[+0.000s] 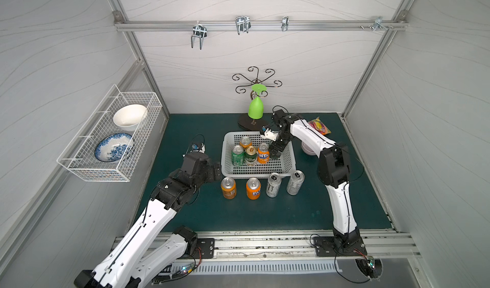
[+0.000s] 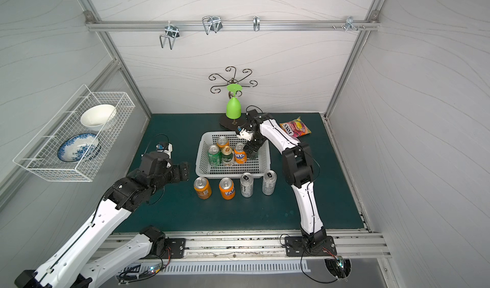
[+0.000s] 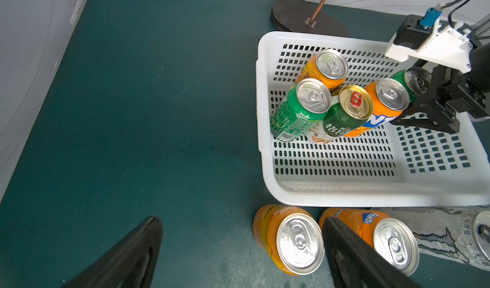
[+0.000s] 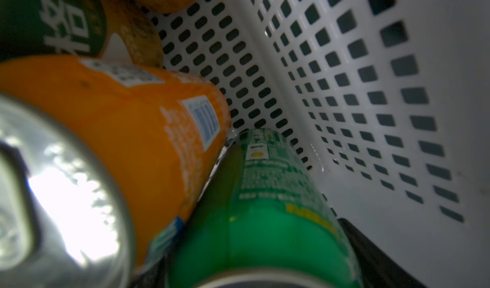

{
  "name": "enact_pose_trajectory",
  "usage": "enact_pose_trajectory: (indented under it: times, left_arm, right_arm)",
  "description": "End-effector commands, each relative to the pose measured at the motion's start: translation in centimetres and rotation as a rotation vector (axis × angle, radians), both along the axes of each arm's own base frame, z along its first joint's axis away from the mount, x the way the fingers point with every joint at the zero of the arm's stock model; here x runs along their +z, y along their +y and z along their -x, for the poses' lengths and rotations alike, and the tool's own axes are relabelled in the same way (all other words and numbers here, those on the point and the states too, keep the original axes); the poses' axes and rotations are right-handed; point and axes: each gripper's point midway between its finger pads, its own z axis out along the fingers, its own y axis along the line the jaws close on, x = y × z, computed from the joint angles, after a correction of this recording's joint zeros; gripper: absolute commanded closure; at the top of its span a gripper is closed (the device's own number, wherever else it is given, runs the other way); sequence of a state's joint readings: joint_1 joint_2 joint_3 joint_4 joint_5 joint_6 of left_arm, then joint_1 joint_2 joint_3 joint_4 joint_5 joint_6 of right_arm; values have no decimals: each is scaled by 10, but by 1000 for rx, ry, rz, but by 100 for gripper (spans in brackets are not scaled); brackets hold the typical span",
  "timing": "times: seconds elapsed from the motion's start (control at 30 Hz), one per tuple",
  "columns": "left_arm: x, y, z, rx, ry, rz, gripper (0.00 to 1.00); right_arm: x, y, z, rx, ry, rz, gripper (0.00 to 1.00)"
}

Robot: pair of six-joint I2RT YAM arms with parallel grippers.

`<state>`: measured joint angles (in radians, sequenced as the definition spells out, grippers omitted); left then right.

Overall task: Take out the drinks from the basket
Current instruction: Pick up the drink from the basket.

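I have the right hand down inside the basket, its fingers open around the upright green can, no firm grip visible. The can's long axis is vertical. My left hand waits open outside.

Lab test cell: aluminium frame, white panel walls, two arms bolted to a rail, green tabletop.

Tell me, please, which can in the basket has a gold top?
The dark green can, standing between the green can and an orange Fanta can; every other lid there is silver.
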<state>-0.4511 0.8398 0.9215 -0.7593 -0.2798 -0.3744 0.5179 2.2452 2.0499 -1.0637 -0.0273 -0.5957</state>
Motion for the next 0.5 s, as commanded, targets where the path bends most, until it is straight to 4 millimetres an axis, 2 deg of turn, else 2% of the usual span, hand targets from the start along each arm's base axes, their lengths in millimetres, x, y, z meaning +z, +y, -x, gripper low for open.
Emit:
enact_pose_trajectory:
  times: [0.0, 0.47]
  left_arm:
    - [6, 0, -6, 15, -30, 19, 2]
    - [5, -1, -6, 12, -26, 19, 2]
  right_arm:
    - [3, 11, -3, 20, -9, -35, 11]
    - [22, 13, 1, 18, -31, -71, 41]
